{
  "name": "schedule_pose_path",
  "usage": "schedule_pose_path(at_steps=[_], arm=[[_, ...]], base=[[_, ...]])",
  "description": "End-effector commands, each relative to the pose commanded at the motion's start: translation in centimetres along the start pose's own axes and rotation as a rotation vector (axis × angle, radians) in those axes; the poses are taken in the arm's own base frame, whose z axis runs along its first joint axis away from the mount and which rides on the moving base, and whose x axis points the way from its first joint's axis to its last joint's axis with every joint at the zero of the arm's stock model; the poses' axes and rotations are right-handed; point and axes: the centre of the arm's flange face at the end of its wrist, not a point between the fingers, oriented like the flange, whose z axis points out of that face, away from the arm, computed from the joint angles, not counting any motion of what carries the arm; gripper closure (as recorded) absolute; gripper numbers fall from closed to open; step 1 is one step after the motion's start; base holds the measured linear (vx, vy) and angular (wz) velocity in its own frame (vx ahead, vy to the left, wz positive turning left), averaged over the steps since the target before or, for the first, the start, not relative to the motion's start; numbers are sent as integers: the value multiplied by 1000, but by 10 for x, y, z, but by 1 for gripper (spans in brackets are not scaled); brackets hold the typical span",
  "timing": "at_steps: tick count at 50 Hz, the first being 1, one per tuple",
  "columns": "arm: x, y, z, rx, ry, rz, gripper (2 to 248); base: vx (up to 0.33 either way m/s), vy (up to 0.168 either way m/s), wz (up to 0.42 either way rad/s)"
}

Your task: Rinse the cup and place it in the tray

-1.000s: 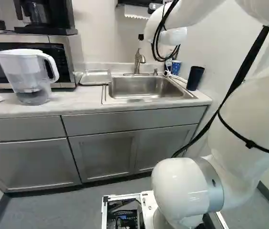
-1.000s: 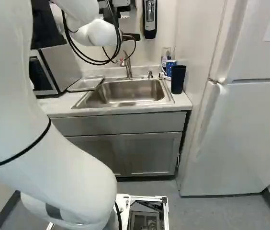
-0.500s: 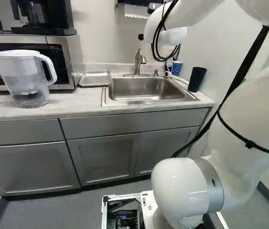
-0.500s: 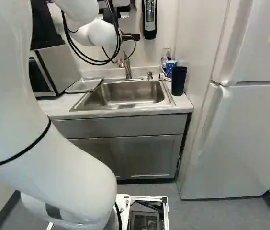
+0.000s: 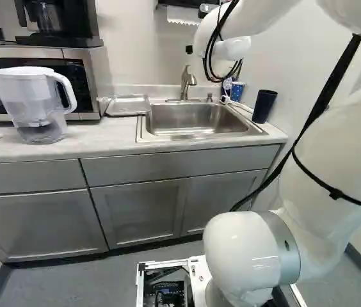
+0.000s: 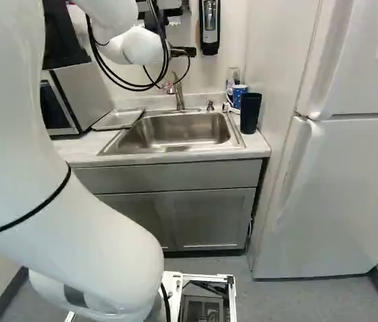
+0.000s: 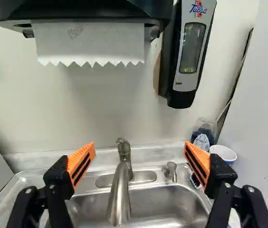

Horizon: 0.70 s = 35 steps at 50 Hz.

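Part of my gripper [image 6: 185, 51] shows past the white wrist in the right base view; its fingertips are hidden there. In the wrist view my gripper [image 7: 139, 154] stands wide open, nothing held, with the faucet [image 7: 119, 190] showing beyond and between its fingers. A dark cup [image 6: 249, 113] stands upright on the counter right of the sink [image 5: 196, 119]. Behind it is a blue patterned cup [image 6: 239, 92], whose white rim [image 7: 223, 153] shows beside one orange pad in the wrist view. The shallow metal tray [image 5: 128, 105] lies left of the sink.
A water pitcher [image 5: 36, 105] stands on the counter, near the microwave [image 5: 40, 77]. Above the sink hang a paper towel dispenser [image 7: 86, 28] and a soap dispenser [image 7: 188, 52]. The fridge [image 6: 336, 188] borders the right side, beyond a wall panel.
The base has moved slightly forward, making the counter and its objects shift a little in both base views. Against its lowest joint the arm has not visibly moved.
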Motion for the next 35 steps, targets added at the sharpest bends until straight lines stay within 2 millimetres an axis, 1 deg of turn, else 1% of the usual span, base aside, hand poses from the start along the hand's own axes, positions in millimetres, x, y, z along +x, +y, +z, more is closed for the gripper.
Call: schedule_pose_path(at_steps=[15, 35], arm=[[0, 0, 7, 0, -3, 0, 3], [-2, -1, 26, 1, -45, 0, 3]], base=[[0, 0, 0], [0, 0, 0]])
